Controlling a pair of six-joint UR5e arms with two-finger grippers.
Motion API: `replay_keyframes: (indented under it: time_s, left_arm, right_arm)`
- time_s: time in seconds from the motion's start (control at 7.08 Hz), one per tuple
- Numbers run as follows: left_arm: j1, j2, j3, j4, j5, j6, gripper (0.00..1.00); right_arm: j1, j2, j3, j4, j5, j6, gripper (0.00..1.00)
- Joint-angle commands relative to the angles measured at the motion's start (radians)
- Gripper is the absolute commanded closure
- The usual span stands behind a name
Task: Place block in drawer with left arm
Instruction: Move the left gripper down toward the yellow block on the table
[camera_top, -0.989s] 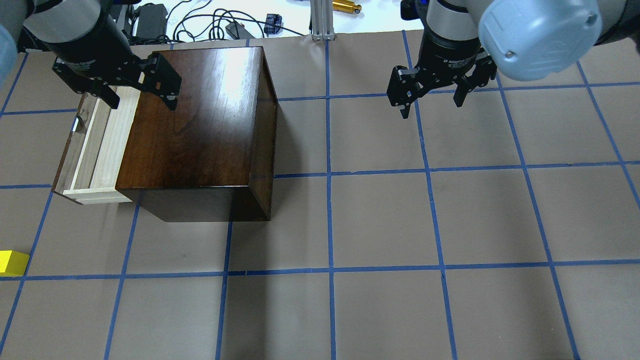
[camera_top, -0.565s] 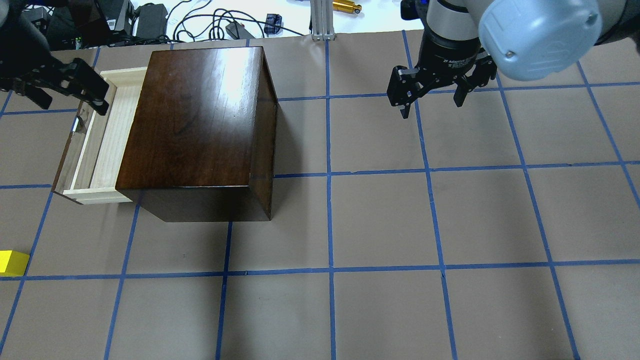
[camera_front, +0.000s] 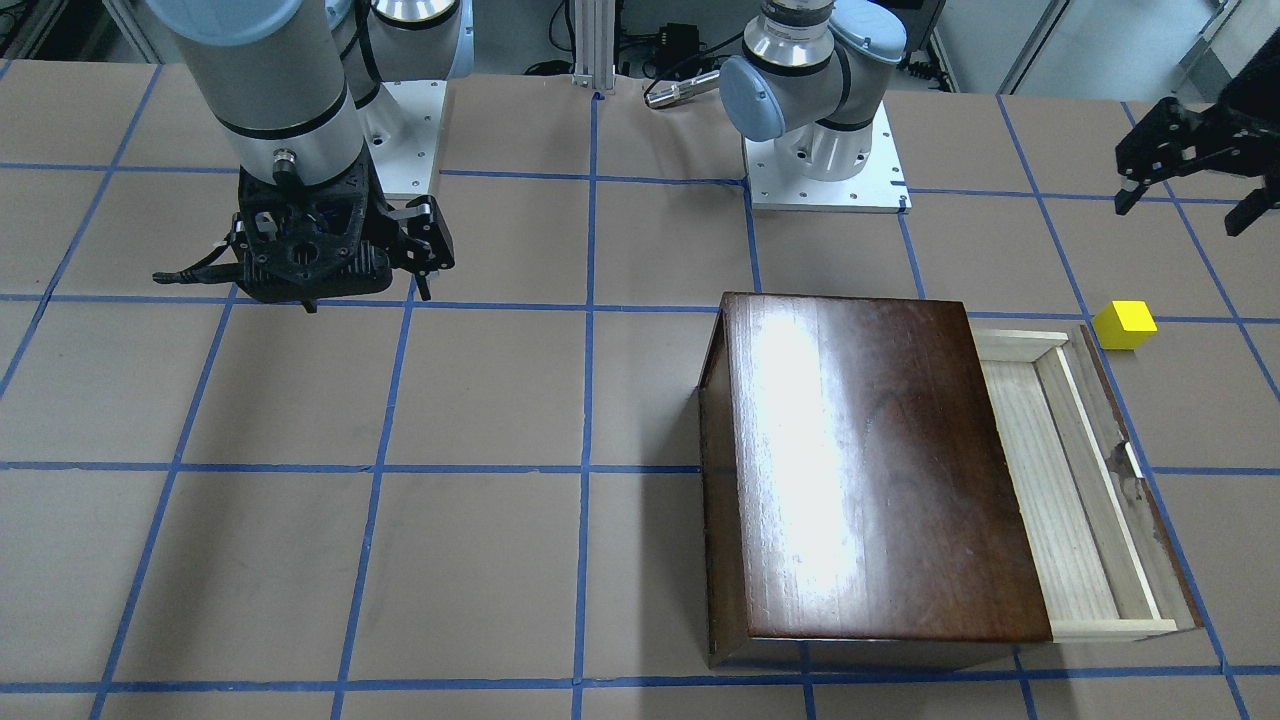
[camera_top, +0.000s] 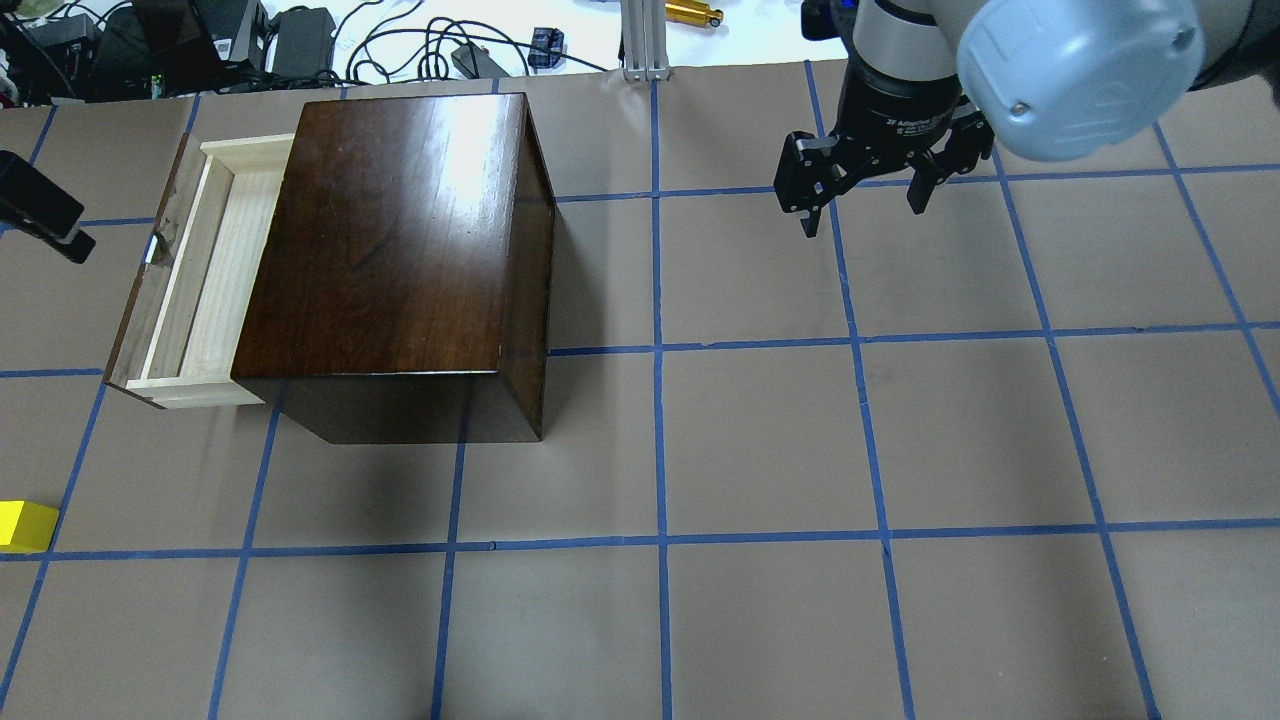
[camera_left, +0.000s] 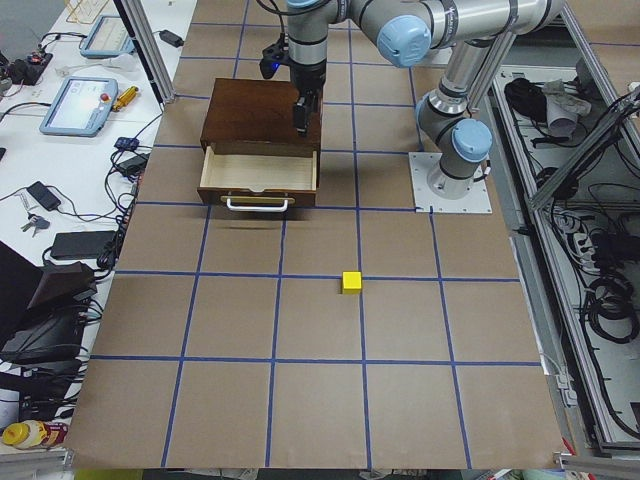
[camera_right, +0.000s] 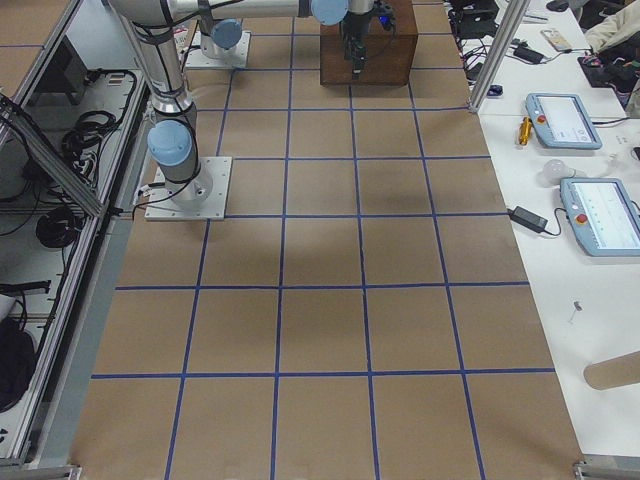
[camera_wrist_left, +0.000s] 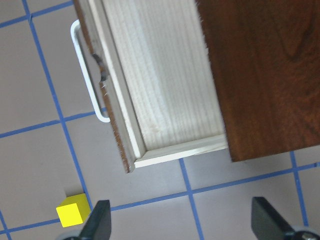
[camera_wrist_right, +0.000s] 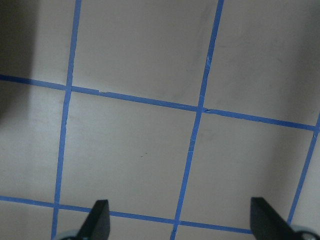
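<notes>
The yellow block (camera_front: 1124, 325) sits on the table beside the open drawer's corner; it also shows at the left edge of the overhead view (camera_top: 22, 526). The drawer (camera_front: 1060, 480) is pulled out of the dark cabinet (camera_front: 860, 460) and is empty. My left gripper (camera_front: 1185, 205) is open and empty, in the air above the table, apart from the block. In the left wrist view (camera_wrist_left: 182, 225) it looks down on the drawer (camera_wrist_left: 165, 85), with the block (camera_wrist_left: 73, 210) by one fingertip. My right gripper (camera_top: 862, 205) is open and empty, far from the cabinet.
The drawer's white handle (camera_wrist_left: 85, 75) sticks out on its front panel. Cables and power bricks (camera_top: 300, 40) lie beyond the table's far edge. The right wrist view shows brown table (camera_wrist_right: 150, 150) with blue tape lines under the open right gripper (camera_wrist_right: 182, 222).
My left gripper has moved from above the cabinet and drawer out to the left, nearly out of the overhead view. The right arm, block and drawer have not moved.
</notes>
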Motion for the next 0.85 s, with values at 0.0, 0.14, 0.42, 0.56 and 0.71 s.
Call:
replay_keyframes:
  time_s: [0.0, 0.14, 0.42, 0.56, 0.71]
  left_arm:
    - [0.217, -0.032, -0.047, 0.004, -0.004, 0.39, 0.0]
    - [0.283, -0.046, -0.109, 0.059, -0.002, 0.538, 0.0]
    - [0.369, -0.066, -0.258, 0.313, -0.002, 0.969, 0.0]
    - [0.42, -0.081, -0.335, 0.427, -0.005, 1.124, 0.0]
    - [0.441, -0.101, -0.387, 0.511, -0.011, 1.305, 0.0]
  right_arm:
    - [0.0, 0.0, 0.0, 0.0, 0.0, 0.0, 0.0]
    - [0.0, 0.0, 0.0, 0.0, 0.0, 0.001, 0.0]
    - [0.0, 0.0, 0.0, 0.0, 0.0, 0.002, 0.0]
    - [0.0, 0.0, 0.0, 0.0, 0.0, 0.0, 0.0]
    - [0.0, 0.0, 0.0, 0.0, 0.0, 0.0, 0.0]
